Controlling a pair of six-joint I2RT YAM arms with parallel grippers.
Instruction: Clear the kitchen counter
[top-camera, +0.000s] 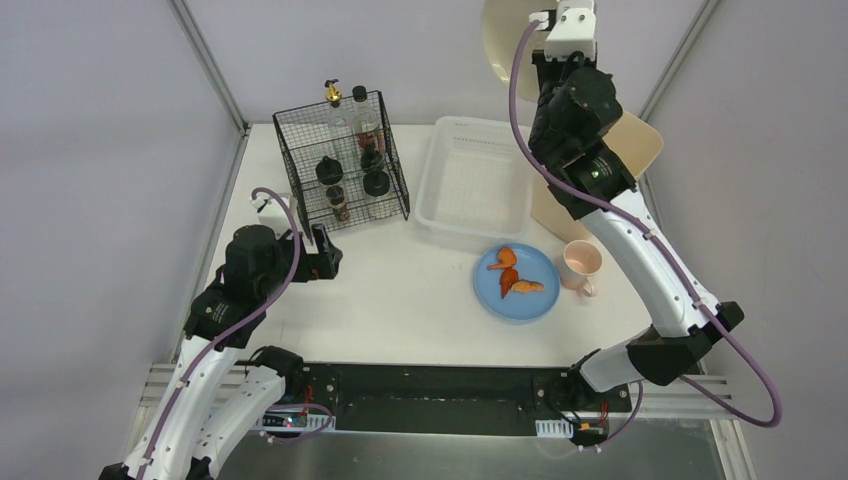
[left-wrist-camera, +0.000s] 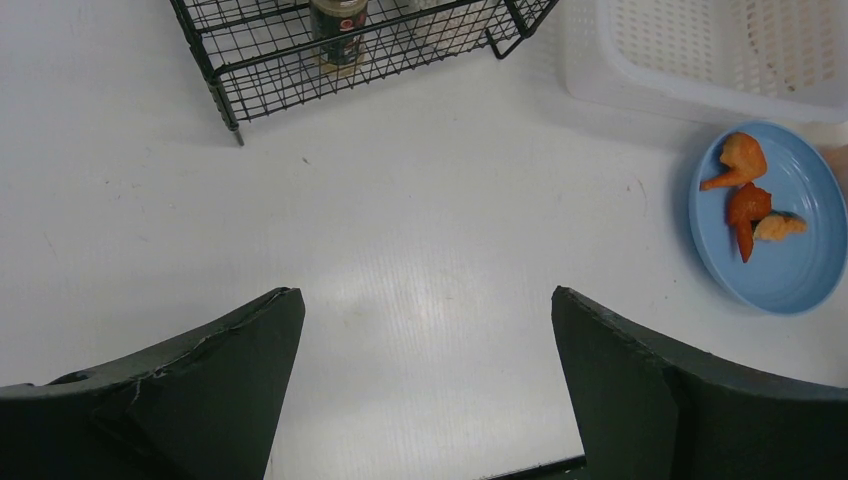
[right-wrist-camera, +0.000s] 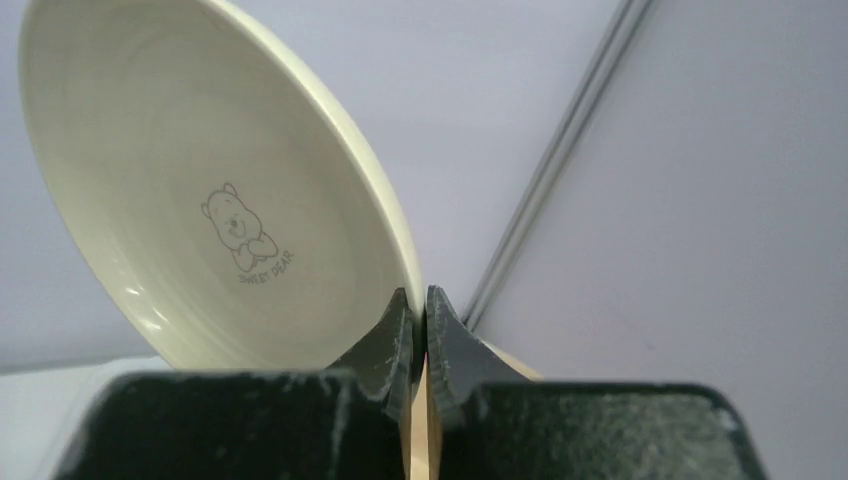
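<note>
The right gripper (right-wrist-camera: 420, 340) has its jaws pressed together on the rim of a cream plate (right-wrist-camera: 200, 180), which it holds tilted on edge, high above the counter's far right corner; a small bear drawing shows in the plate's well. From above, the same plate (top-camera: 503, 45) stands out against the back wall, clear of everything below it. The left gripper (left-wrist-camera: 428, 385) is spread wide, its dark fingers (left-wrist-camera: 230, 390) well apart with nothing between them, hovering over bare surface near the left edge of the kitchen counter (top-camera: 400, 310). Ahead of it, by the far left corner, stands a black wire rack (top-camera: 340, 160) with bottles and jars inside. A white slotted basket (top-camera: 475, 180) sits along the far edge, just right of the rack. A blue plate (top-camera: 517, 283) with orange food scraps lies right of centre, and a pink cup (top-camera: 582, 262) sits just beside it towards the right edge. A cream bin stands at the far right, partly under the arm.
</note>
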